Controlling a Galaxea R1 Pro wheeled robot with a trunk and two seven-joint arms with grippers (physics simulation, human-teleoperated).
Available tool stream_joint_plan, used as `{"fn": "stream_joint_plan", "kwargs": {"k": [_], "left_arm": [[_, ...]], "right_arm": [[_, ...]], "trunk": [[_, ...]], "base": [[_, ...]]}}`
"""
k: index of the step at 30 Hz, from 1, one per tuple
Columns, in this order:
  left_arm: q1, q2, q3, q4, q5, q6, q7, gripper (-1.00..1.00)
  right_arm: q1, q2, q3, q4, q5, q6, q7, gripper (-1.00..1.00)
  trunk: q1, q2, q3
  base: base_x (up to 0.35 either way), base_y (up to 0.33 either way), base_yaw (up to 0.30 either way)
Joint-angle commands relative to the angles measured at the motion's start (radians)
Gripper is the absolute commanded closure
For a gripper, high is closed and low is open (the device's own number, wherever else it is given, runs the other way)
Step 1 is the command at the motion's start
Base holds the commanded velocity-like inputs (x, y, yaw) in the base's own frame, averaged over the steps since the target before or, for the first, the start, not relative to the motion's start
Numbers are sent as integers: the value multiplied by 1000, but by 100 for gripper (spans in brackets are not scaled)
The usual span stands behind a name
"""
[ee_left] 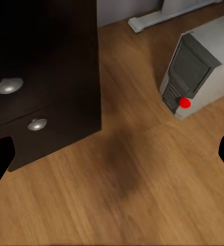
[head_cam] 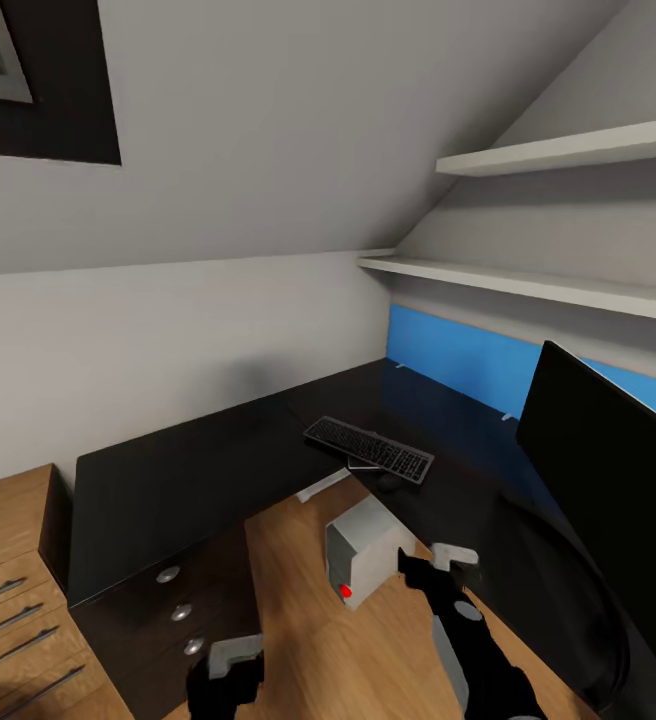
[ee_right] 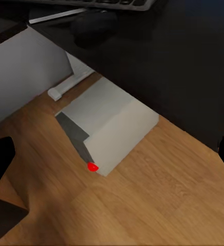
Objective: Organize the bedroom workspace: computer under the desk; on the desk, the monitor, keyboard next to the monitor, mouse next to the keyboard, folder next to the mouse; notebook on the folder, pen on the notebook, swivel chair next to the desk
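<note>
An attic bedroom with sloped grey walls and a light-wood floor holds a long black L-shaped bench that runs into the corner and turns along the wall on the right, below two white shelves and a blue wall panel. The keyboard lies flat on the bench near the inner corner, close to the front edge, with a dark thin item tucked under its near side that is too small to tell. The monitor stands at the right, tilted, its black screen stopping short of the bench's front edge. The computer sits on the floor in the open angle of the bench, just beside the right run's edge and partly beneath it, a red light on its dark front. The drawers with silver knobs end the left run; a light-wood cabinet stands just beside them. Bare floor lies between the drawers and the computer. The left hand hangs over that floor, fingers spread apart and holding nothing. The right hand hovers near the computer, likewise open and unladen.
</note>
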Motion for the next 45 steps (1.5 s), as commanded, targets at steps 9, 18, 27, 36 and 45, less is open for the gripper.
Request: {"fn": "stream_joint_plan", "kwargs": {"k": [9, 18, 27, 36, 45], "left_arm": [[0, -42, -22, -440, 17, 393, 14, -100], [2, -67, -52, -641, 20, 517, 14, -100], [31, -24, -60, -707, 19, 528, 14, -100], [35, -16, -70, -709, 21, 530, 14, -100], [35, -15, -77, -706, 20, 530, 14, -100]], "right_arm": [[-32, 11, 3, -96, 8, 185, -4, -100], [-38, 10, 1, -20, 8, 132, -6, -100], [-39, 9, 0, -8, 9, 75, -34, -100], [-37, -26, 2, 9, 71, 17, -33, -100], [-38, -29, 16, 51, 83, -43, -32, -100]], "trunk": [[0, -1, -2], [0, -1, -2], [0, -1, -2], [0, -1, -2], [0, -1, -2]], "base": [[0, 0, 0], [0, 0, 0], [0, 0, 0], [193, 0, 0], [313, 0, 0]]}}
